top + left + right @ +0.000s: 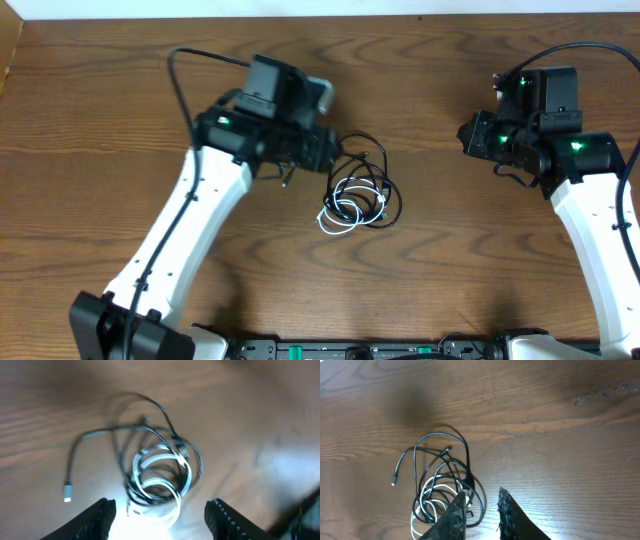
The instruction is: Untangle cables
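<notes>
Three cables are lying tangled in one pile near the middle of the table. The two black cables are looping around and over the white cable, whose coils are sitting toward the robot's side of the bundle. One loose plug end is trailing clear of the pile.

Right above the bundle, the left gripper is hovering with its fingers spread wide and nothing between them. The right gripper is standing well apart toward its own side, its fingers only slightly parted and empty, aiming at the pile's edge.

Judging by this, a first grasp is being lined up. It would go best with each arm taking a different cord. One could be pinching the free plug end or an outer black loop while the other is pinning the white coils. The pull should be slow and low so the loops slide out rather than tighten.

No containers are showing in any view.
</notes>
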You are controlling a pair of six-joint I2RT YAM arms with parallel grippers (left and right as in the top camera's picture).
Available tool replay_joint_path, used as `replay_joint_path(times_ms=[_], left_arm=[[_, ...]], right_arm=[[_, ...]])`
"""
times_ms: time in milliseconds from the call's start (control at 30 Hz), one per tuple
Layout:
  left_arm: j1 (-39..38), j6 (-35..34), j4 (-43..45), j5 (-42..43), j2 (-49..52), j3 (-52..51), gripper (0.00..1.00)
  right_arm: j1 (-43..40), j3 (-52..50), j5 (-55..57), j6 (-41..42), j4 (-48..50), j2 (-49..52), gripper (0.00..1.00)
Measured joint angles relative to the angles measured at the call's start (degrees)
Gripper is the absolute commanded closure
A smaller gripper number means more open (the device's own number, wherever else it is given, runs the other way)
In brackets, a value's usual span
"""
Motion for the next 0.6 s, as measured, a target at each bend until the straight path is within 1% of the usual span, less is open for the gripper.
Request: replay_joint_path(times_ms=[133,233,333,367,400,467,600], left_arm=[[-4.9,4.0,-0.5,0.9,2.6,-0.7,0.39],[-7.7,5.4,-0.4,1.1,6.6,-1.1,0.40],[-9.5,5.9,-0.3,1.1,11.5,-1.2,0.46],[-9.7,5.8,-0.3,1.1,12.9,-1.2,0.51],[-10.0,4.9,-0.3,1.1,14.4,-1.2,0.53],[-10.3,3.3,0.0,1.1,16.7,-1.4,0.53],[-10.5,-3.7,1.7,1.1,20.6,-1.5,0.54]], right_arm=[[0.0,0.0,0.0,0.0,0.0,0.0,0.81],[0.0,0.0,0.0,0.0,-0.1,0.0,0.81],[0.0,0.0,0.0,0.0,-0.7,0.0,0.81],[0.0,0.0,0.0,0.0,-0.9,0.0,0.81],[0.0,0.0,0.0,0.0,-1.0,0.0,0.81],[0.0,0.0,0.0,0.0,-1.2,0.0,0.81],[0.0,0.0,0.1,-0.6,-1.3,0.0,0.80]])
